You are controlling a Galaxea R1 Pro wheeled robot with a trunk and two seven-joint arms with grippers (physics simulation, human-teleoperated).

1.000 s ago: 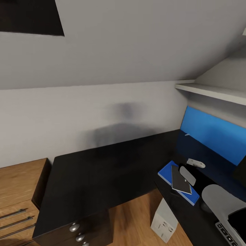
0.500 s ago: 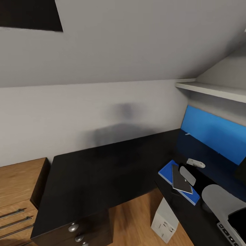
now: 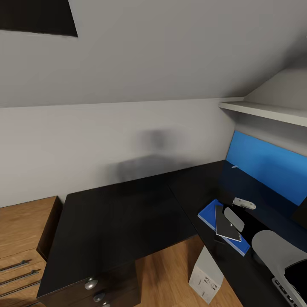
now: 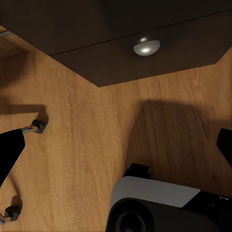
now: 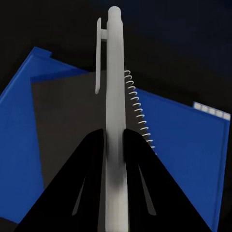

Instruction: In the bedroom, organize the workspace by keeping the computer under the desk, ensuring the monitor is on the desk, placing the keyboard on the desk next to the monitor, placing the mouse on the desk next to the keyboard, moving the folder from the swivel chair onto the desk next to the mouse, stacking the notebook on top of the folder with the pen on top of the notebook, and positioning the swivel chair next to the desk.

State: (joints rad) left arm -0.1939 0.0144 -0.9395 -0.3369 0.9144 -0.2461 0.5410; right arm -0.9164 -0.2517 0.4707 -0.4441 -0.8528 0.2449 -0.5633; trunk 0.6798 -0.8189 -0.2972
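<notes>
The right gripper (image 5: 114,140) clamps a thin white pen (image 5: 114,72) above the dark-covered spiral notebook (image 5: 72,125), which lies on the flat bright blue folder (image 5: 188,145) on the black tabletop (image 3: 128,213); the left gripper is wide open

Place: an attic bedroom's home-office corner is showing.
Walls: pale grey sloped walls (image 3: 170,51) are leaning in over the workspace, with a dark skylight opening (image 3: 36,17).
Furniture: a long black-topped L-shaped desk (image 3: 123,213) with silver-knobbed drawers is standing beside a low oak drawer unit (image 3: 21,238).
Floor: light wood planks (image 3: 166,277) are running underneath.
</notes>
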